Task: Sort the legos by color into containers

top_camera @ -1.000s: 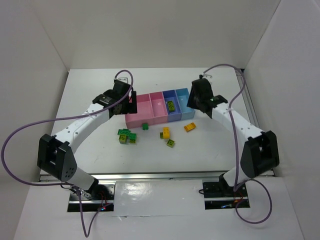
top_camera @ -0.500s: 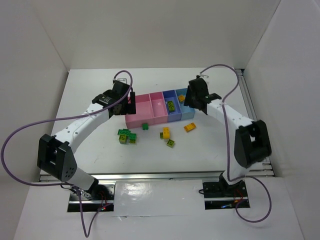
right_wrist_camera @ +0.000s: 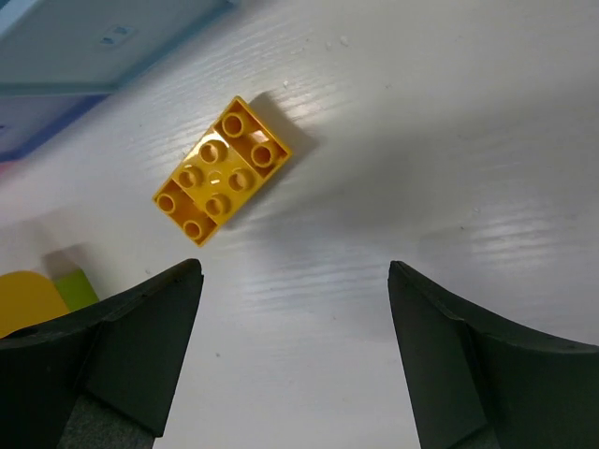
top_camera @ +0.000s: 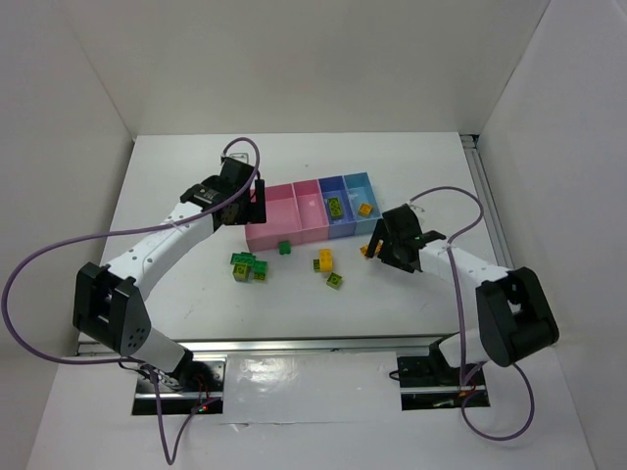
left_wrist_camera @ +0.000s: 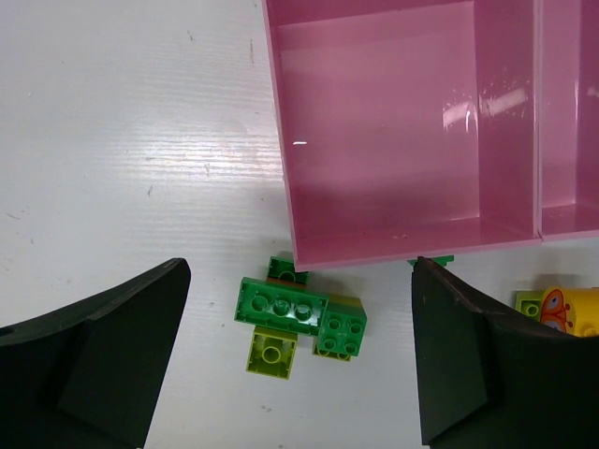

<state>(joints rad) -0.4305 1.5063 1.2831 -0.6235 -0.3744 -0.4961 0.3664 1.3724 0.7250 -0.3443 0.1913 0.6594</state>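
White walls box in a white surface (top_camera: 176, 186), with the containers (top_camera: 269, 237) in a row at centre frame – two pink, two blue. Left gripper (top_camera: 257, 201) hangs over the left edge of the wide pink bin (left_wrist_camera: 374, 122), jaws spread wide and holding nothing; its wrist view shows a green cluster (left_wrist_camera: 299, 313) of legos just below the bin wall. Right gripper (right_wrist_camera: 292, 267) sits low, right of the row, jaws released too – an orange brick (right_wrist_camera: 221, 169) lies flat on the surface just beyond the tips, untouched. An orange piece (top_camera: 364, 209) rests in the far-right blue bin (top_camera: 360, 176), a lime-green brick (top_camera: 335, 206) in the neighbouring blue bin (top_camera: 331, 180)
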